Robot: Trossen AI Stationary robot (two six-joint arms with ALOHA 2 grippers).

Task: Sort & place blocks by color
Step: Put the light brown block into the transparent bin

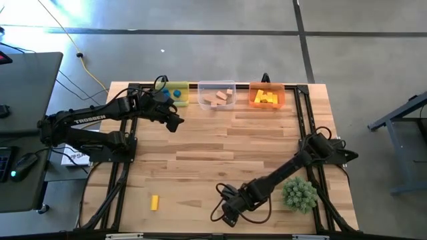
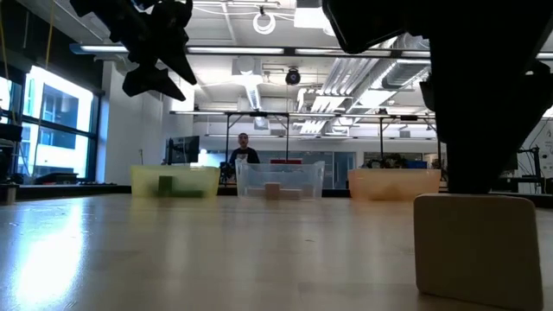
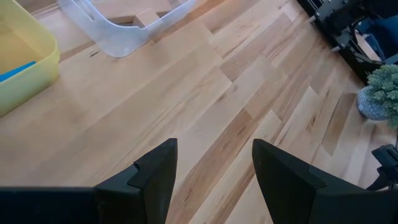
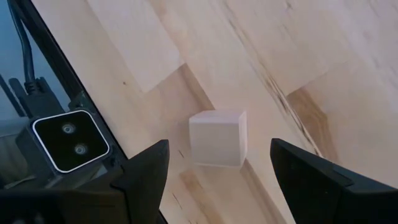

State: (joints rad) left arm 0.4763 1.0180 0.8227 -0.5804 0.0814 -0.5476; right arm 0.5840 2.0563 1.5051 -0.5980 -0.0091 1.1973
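From above, I am holding my right gripper [image 1: 229, 212] low over the near edge of the worktop [image 1: 220, 143], just beside the spiky green plant [image 1: 299, 193], while my left gripper [image 1: 175, 122] is hanging near the far edge, in front of the yellow bin [image 1: 175, 94]. The clear bin [image 1: 217, 95] and orange bin [image 1: 267, 97] are sitting along the same far edge, already holding blocks. One yellow block [image 1: 155, 203] is lying alone near the front left, its long axis running front to back.

At table height, a tan cube [image 2: 475, 247] is standing close to the lens, with a dark arm directly above it (mine, the right one, judging by the overhead picture).

Between my left fingers [image 3: 155, 171], I am seeing only bare planks; they are spread apart and carrying nothing.

Past my right fingers [image 4: 146, 168], the tan cube is sitting squarely between them, not yet touched, with the jaws wide and nothing in them. Being a cube, it has no long axis to align to. My right arm is far nearer, so I judge a straight drop and a squeeze are coming.
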